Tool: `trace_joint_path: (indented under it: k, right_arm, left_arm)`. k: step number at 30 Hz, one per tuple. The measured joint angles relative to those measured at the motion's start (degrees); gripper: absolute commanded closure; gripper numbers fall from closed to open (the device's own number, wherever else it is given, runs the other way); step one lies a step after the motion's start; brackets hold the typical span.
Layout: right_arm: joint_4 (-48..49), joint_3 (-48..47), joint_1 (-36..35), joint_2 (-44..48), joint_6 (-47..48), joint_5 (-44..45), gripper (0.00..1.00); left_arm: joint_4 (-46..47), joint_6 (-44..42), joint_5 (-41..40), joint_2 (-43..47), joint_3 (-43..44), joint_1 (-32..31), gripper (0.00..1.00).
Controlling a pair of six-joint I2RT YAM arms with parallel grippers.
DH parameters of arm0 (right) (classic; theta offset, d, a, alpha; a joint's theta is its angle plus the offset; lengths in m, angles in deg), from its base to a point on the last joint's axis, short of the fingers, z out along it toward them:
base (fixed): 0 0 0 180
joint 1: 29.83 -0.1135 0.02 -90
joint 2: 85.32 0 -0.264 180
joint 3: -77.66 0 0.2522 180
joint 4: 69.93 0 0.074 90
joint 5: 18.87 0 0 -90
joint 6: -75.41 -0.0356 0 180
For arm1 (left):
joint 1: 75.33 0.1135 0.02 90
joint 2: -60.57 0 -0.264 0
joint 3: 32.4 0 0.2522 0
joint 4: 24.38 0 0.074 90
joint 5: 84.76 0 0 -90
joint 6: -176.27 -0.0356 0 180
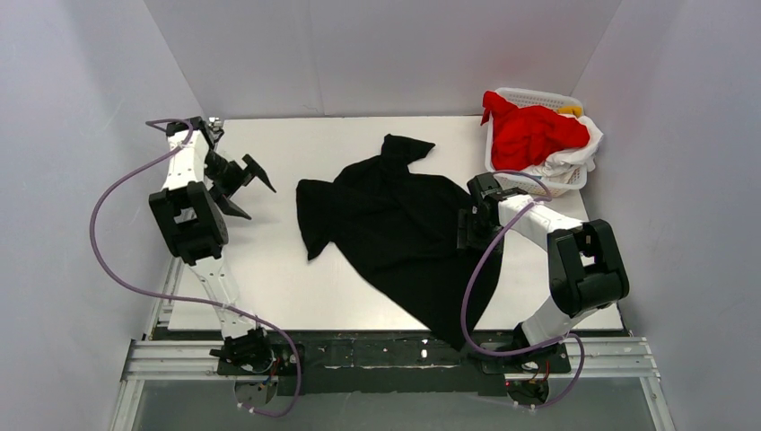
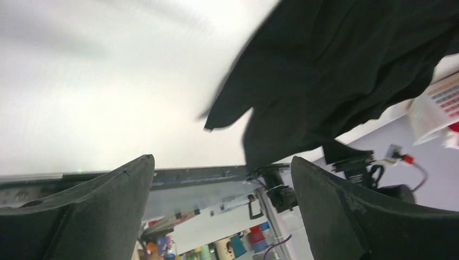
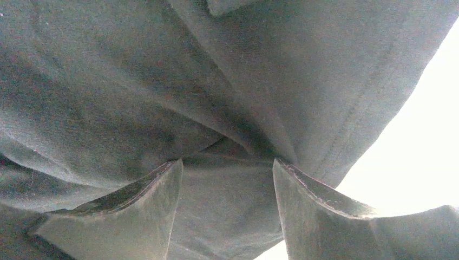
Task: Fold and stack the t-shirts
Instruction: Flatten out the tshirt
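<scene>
The left arm's fingers [image 1: 254, 190] hover at about 9 o'clock of the table [image 1: 269, 278], spread wide and holding nothing. They are apart from the cloth and point toward 3 o'clock. In the left wrist view those fingers [image 2: 222, 162] frame the table's dark edge rail, with the shirt's edge further out at about 1 o'clock.

The black t-shirt [image 1: 395, 224] lies rumpled and unfolded across the middle of the table. One bunched end points to 12 o'clock, a sleeve reaches toward 9 o'clock, and a long tail runs to 5 o'clock, where it hangs over the near edge. The left wrist camera shows its dark folds [image 2: 335, 70] lying loose.

The right arm's fingers [image 1: 468, 229] sit on the shirt's 3 o'clock edge. In the right wrist view they [image 3: 227, 162] stand apart and unclenched, pressed against the cloth [image 3: 216, 81], with a creased fold lying in the gap between them.

At 1 o'clock, in the far right corner, a white basket [image 1: 538, 97] holds a heaped red t-shirt [image 1: 534, 135]. A white t-shirt [image 1: 574, 163] spills over its rim at 4 o'clock, and a sliver of a yellow t-shirt [image 1: 571, 110] shows at the back.
</scene>
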Motion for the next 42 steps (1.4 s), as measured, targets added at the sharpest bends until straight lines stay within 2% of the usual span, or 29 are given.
trace_joint_path:
  k: [4,8,12,16,20,25,34,42]
  right_arm:
    - [-2.3,-1.2,0.0,1.2,-0.4,1.8,0.21]
    - [-3.6,-1.9,0.0,7.3,-1.4,0.9,0.18]
    - [-3.1,-1.4,0.0,15.1,-3.8,-1.2,0.16]
    - [-1.6,2.0,-0.1,21.4,-5.7,-2.3,0.14]
    - [-1.4,5.2,-0.1,23.0,-7.1,-2.6,0.14]
    - [-0.4,7.9,-0.1,23.3,-8.2,-3.1,0.15]
    - [0.5,8.6,-0.1,23.3,-8.5,-4.3,0.15]
    - [0.8,8.8,-0.1,23.3,-8.5,-4.2,0.16]
  left_arm:
    - [1.0,-0.4,-2.4,11.2,-9.9,-2.2,0.02]
    - [2.7,-1.7,-4.4,19.7,-13.8,-9.8,0.02]
    - [5.6,-5.0,-9.9,19.2,-13.6,-22.0,0.02]
    - [8.5,-9.0,-12.6,12.5,-12.8,-30.7,0.02]
    - [11.3,-11.5,-12.4,1.8,-8.4,-31.2,0.02]
    - [14.3,-11.3,-13.8,-3.2,-8.0,-30.9,0.02]
    - [18.6,-8.7,-24.1,-3.0,-11.1,-31.8,0.13]
    - [19.5,-8.5,-30.1,0.5,-13.6,-31.5,0.13]
